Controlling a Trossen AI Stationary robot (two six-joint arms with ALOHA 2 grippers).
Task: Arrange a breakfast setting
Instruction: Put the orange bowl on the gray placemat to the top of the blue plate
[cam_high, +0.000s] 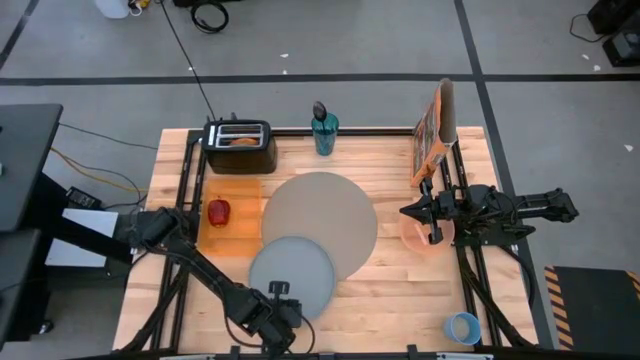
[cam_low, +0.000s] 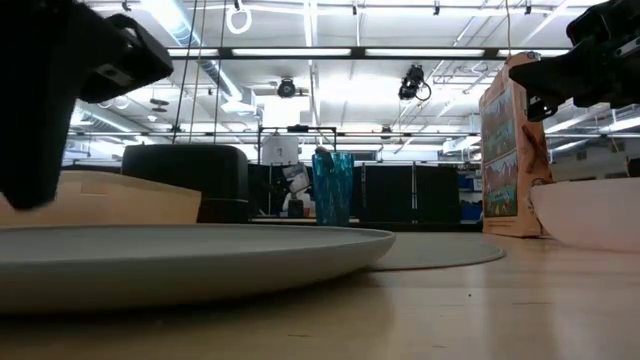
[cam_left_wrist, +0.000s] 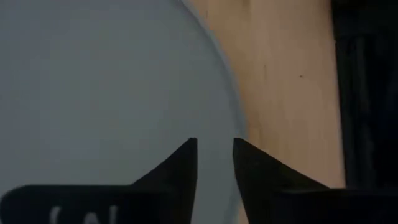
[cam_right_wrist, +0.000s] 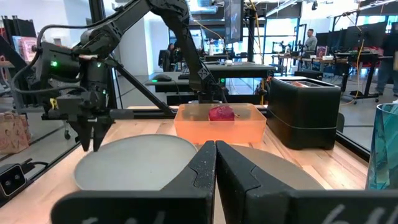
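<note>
Now we see our left gripper (cam_high: 281, 301) hovering with narrowly parted fingers over the grey plate (cam_high: 290, 272) at its six o'clock edge. Our right gripper (cam_high: 432, 222), fingers pressed together and empty, hangs over the pink bowl (cam_high: 413, 237), at three o'clock of the grey mat (cam_high: 325, 212).

Surface (cam_high: 400, 290): pale wood planks, grain visible, low satin sheen; large round grey mat (cam_high: 330, 220) and smaller grey plate (cam_high: 291, 275) both matt, smooth, no glare. Orange tray (cam_right_wrist: 221, 129) translucent plastic, slightly glossy, red apple (cam_right_wrist: 221, 113) inside it shiny-skinned; toaster (cam_right_wrist: 303, 111) matt black casing; teal tumbler (cam_low: 332, 188) clear tinted plastic. Cereal box (cam_low: 508, 150) printed card; pink bowl (cam_low: 590, 212) smooth with soft gloss; left hand (cam_left_wrist: 214, 155) fingers (cam_left_wrist: 180, 171) matt black.
</note>
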